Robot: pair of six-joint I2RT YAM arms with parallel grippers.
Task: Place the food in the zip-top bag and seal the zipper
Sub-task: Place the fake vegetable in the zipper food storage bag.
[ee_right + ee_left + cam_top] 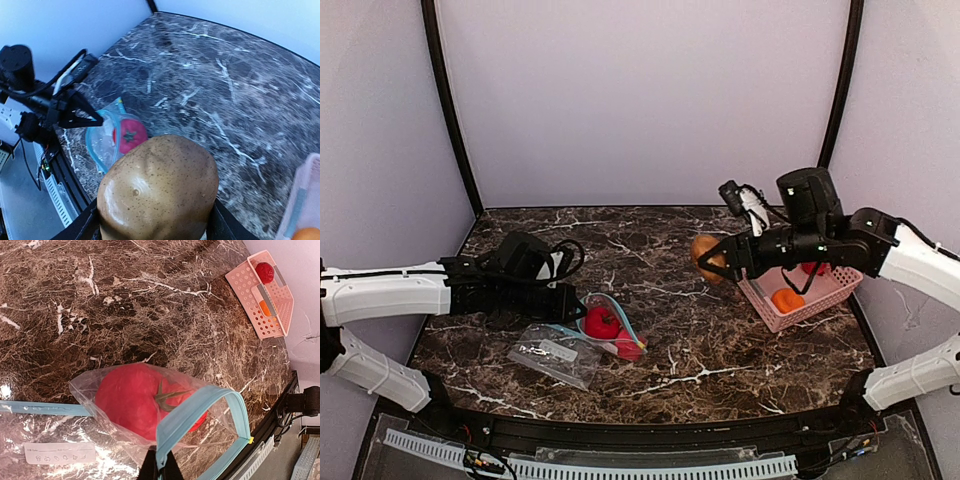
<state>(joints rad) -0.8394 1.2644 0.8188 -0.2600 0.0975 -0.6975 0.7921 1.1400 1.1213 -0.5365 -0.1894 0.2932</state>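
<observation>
The clear zip-top bag (565,350) lies left of centre with its mouth open. A red tomato-like piece (602,322) and a second red piece (630,348) sit in it. My left gripper (575,312) is shut on the teal-blue zipper (192,412) at the mouth's edge, and the tomato (132,400) lies just behind it. My right gripper (712,258) is shut on the brown-tan piece (160,190) and holds it above the table between bag and basket. An orange piece (787,300) and a red piece (815,268) lie in the pink basket.
The pink slatted basket (825,292) stands at the right edge of the marble table. The bag's white label (60,453) faces up. A black cable bundle (565,260) lies in front of the left arm. Curved tent poles rise at both back corners.
</observation>
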